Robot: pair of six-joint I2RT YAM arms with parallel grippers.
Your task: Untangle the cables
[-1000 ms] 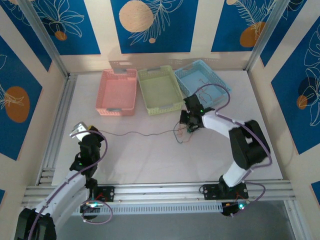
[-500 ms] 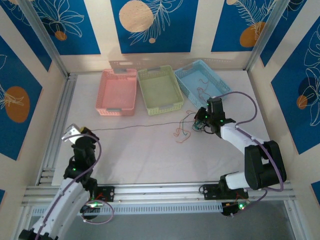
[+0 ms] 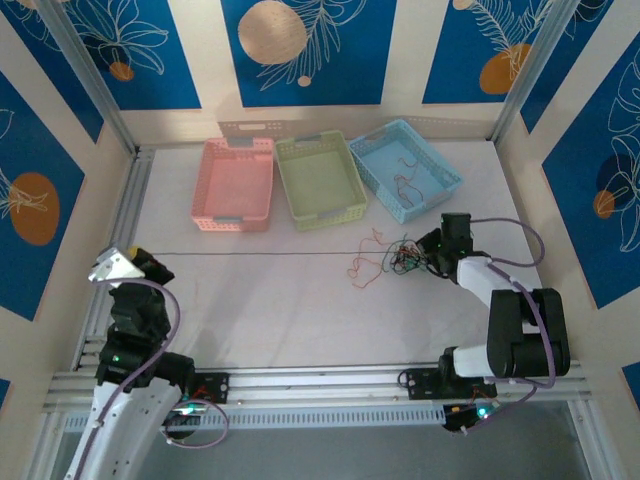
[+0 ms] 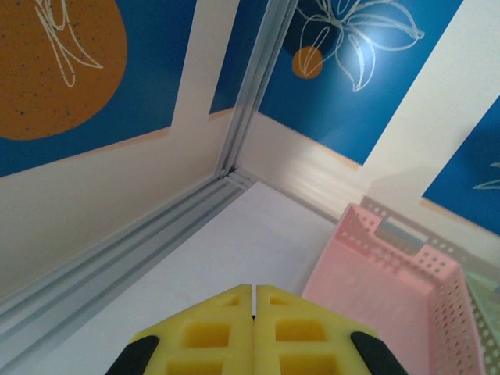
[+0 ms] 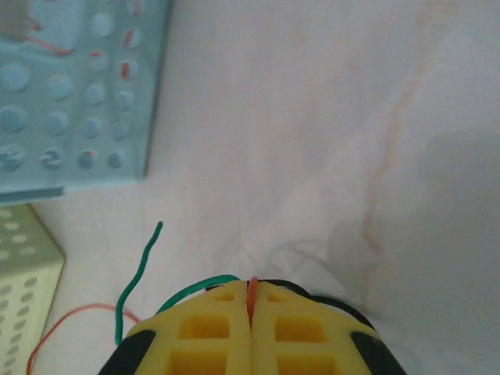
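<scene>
Now | left gripper (image 4: 253, 293), pads pressed together on the black cable (image 3: 260, 253), has pulled back far left of the green basket (image 3: 335, 217); cable now taut, likely nearly freed | right gripper (image 5: 251, 293) pinches an orange strand (image 5: 251, 291), anchoring the cables (image 3: 400, 258) just right of that basket | count: three baskets, two grippers, one knot
</scene>
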